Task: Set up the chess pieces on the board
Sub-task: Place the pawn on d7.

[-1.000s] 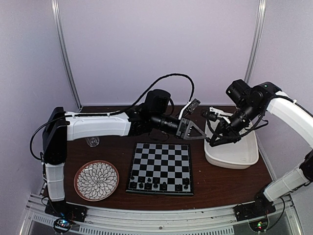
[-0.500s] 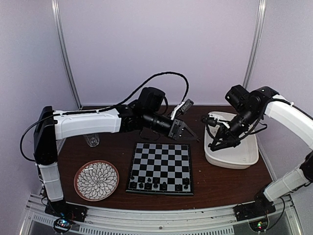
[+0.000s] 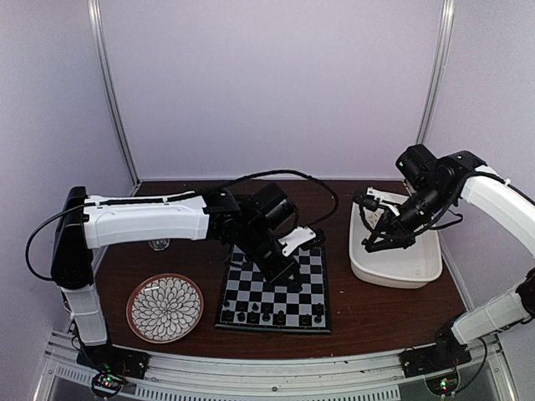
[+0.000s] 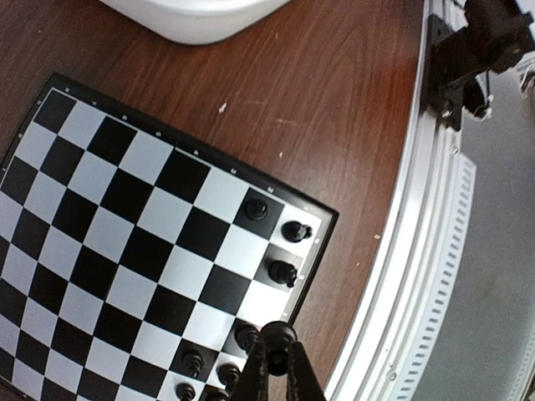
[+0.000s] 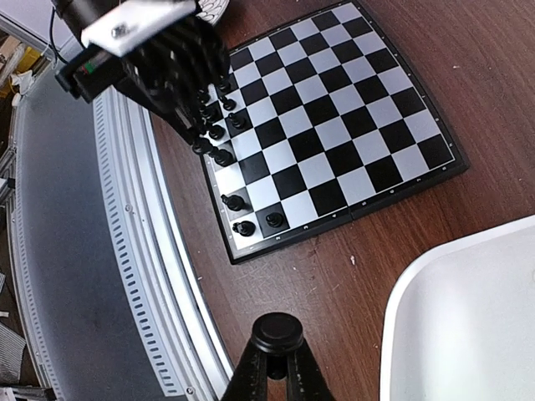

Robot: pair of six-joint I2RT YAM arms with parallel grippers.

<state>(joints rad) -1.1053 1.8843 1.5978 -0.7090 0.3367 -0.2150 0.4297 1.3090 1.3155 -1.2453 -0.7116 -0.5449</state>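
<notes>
Where the rail (image 3: pixel 276 368) runs along the near edge, both arm bases are bolted. Surface (image 3: pixel 376 309): dark brown wood. Plate (image 3: pixel 165 307): round, flower-patterned, near left, apart from the board. Board (image 3: pixel 311 288): flat at centre just beyond the rail, chequered black and pale grey. Pieces (image 3: pixel 253 317): black, upright, one to a square, with gaps, on the board's two nearest rows. Left pincer (image 4: pixel 277 347): above the board's near rows, pointing down, fingers drawn almost together and clamped on a black piece (image 4: pixel 278 333) at their tips, just beside a standing one. Whether the held piece touches the board cannot be told. Tub (image 3: pixel 418 266): white, rectangular, right of the board and a little farther back, not touching it. Right pincer (image 5: pixel 277 355): raised by the tub's left rim, fingers close together, gripping a second black piece (image 5: pixel 278 332) with a rounded top. Glass (image 3: pixel 157 244): clear, far left beyond the plate, partly hidden by the left arm.
</notes>
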